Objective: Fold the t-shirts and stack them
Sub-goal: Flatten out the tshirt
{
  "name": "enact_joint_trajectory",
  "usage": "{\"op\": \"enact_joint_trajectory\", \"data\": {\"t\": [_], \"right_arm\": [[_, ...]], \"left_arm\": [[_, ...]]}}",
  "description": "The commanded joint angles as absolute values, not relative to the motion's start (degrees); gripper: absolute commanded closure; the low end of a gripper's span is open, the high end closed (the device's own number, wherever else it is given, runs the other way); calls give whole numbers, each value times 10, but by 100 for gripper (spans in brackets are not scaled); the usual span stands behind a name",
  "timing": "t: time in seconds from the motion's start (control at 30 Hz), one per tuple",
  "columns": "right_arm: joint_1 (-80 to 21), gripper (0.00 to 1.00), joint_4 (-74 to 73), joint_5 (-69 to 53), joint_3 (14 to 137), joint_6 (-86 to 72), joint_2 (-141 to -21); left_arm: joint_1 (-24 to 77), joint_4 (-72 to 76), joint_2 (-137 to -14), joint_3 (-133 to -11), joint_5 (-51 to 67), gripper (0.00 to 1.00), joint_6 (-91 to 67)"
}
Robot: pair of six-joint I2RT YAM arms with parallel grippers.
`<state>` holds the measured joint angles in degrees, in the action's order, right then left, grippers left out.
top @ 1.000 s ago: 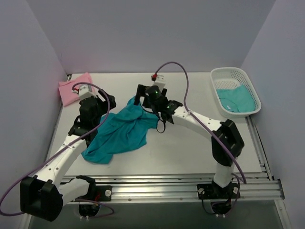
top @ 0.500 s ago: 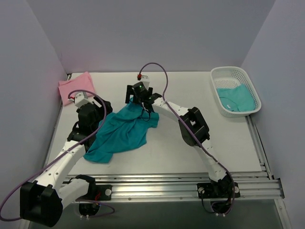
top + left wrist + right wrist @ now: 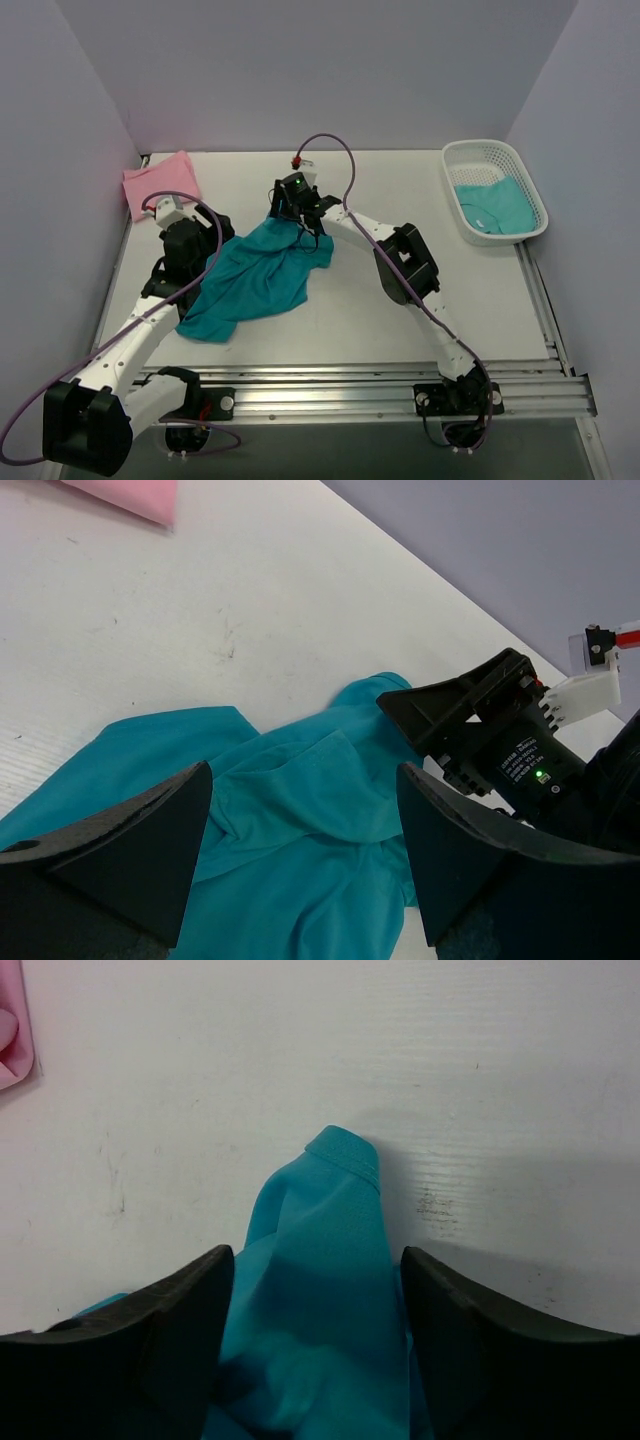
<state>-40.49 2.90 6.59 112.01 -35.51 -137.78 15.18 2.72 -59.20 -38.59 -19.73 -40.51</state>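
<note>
A crumpled teal t-shirt [image 3: 255,280] lies left of the table's middle. It also shows in the left wrist view [image 3: 300,810] and the right wrist view [image 3: 330,1260]. My left gripper [image 3: 218,240] hovers over its left side, open and empty, with cloth showing between the wide-set fingers [image 3: 130,850]. My right gripper [image 3: 283,205] is open and straddles the shirt's raised far corner, its fingers [image 3: 470,1320] on either side of the cloth. A folded pink t-shirt [image 3: 158,183] lies at the far left corner. More teal t-shirts [image 3: 497,207] lie in the basket.
A white mesh basket [image 3: 478,155] stands at the far right of the table. The right gripper's body [image 3: 490,735] fills the right side of the left wrist view, close to the left gripper. Purple walls enclose the table on three sides.
My right gripper has swung left and now sits over the teal shirt's far corner. My left gripper has drawn back slightly toward the near left. The shirt has barely shifted.
</note>
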Motion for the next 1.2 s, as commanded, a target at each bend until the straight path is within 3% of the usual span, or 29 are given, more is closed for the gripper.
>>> {"op": "enact_joint_trajectory", "data": {"t": [0.0,0.1,0.13,0.17,0.2,0.6,0.87,1.17], "right_arm": [[-407,42,42,56,1107,-363,-1358],[-407,67,48,52,1092,-366,-1350],[-407,85,48,52,1089,-367,-1347],[-407,97,50,52,1085,-368,-1346],[-408,100,48,53,1083,-369,-1346],[-376,100,23,115,1029,-337,-1255],[-266,100,38,180,860,-331,-1072],[-196,100,62,194,724,-332,-982]], "left_arm": [[148,56,-595,-392,-197,17,-408],[147,56,-593,-393,-196,17,-409],[147,56,-592,-393,-195,17,-409],[147,55,-592,-392,-196,17,-409],[147,55,-592,-393,-196,17,-410],[148,19,-560,-390,-173,21,-451],[153,25,-550,-388,-161,21,-456],[183,88,-706,-412,-121,22,-450]]}}
